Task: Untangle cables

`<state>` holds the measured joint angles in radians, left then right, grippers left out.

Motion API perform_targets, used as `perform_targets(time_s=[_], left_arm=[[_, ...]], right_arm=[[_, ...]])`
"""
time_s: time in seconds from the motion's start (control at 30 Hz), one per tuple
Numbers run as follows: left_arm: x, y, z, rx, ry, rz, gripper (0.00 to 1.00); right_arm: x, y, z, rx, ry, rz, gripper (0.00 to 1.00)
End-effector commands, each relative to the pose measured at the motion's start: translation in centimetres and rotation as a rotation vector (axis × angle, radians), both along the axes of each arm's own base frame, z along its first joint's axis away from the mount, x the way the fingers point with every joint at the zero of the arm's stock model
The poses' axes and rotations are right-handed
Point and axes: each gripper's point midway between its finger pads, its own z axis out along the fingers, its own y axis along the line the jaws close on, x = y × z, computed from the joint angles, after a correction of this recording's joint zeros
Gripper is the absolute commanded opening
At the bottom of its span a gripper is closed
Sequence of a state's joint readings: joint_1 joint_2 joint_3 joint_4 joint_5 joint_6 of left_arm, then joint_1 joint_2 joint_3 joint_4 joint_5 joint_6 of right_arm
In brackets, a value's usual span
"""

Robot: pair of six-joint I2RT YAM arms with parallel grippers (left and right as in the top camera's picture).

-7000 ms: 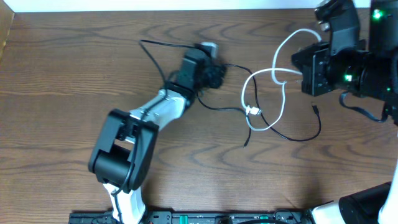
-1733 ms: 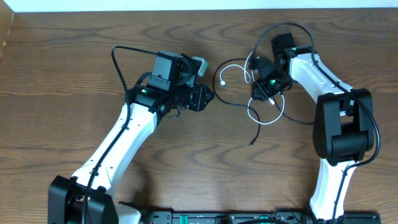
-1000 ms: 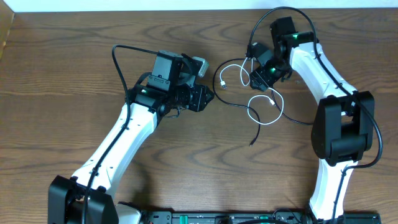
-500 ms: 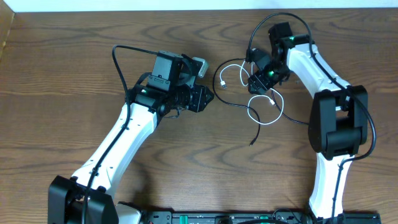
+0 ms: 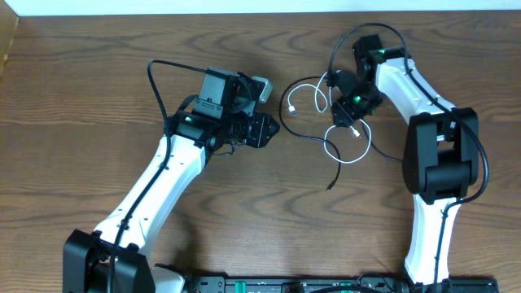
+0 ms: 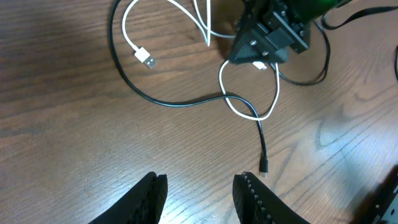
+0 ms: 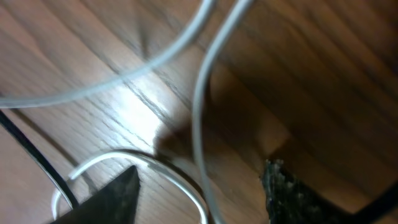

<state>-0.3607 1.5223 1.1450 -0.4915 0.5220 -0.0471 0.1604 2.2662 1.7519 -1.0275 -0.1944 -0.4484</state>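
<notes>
Worktop: brown wood-grain worktop [image 5: 81, 98]; both cords lie on it right of centre, between the two arms.
Change, right arm: white-and-black right arm [image 5: 415, 94] has dipped back onto the cords within the last second, after a short lift toward the far edge. The cords themselves have hardly shifted in that last second.
Change, right tool: right tool [image 7: 202, 186]; jaws have opened from shut and stand apart, straddling the white cord without pinching it.
Left tool: left tool [image 6: 200, 186] has moved up and sideways; jaws parted, nothing between them. It sits just left of the cords.
Reading: probably a fresh hold on the white cord is being set up. Tangle not undone yet.
White cord: thin white flexible cord [image 6: 124, 34]; one open arc on the left tool's side and one small closed loop at the right tool's tip.
Black cord: thin black flexible cord [image 6: 180, 103]; sweeps in from the left and crosses the white loop twice. Cannot tell which lies on top.
Plugs: flat white plug [image 6: 143, 58] lies free beside the arc. Small black plug [image 6: 263, 167] lies free, apart from the loop.
</notes>
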Motion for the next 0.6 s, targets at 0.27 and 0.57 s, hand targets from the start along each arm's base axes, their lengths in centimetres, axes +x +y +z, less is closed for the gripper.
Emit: perform_targets(time_s=[0.27, 0.57], left_arm=[[-0.1, 0.0, 0.7, -0.009, -0.024, -0.019, 0.41], [-0.3, 0.1, 0.3, -0.003, -0.019, -0.025, 0.41]], right_arm=[[-0.5, -3.0, 0.6, -0.026, 0.071, -0.185, 0.01], [-0.3, -1.8, 19.6, 0.127, -0.185, -0.324, 0.01]])
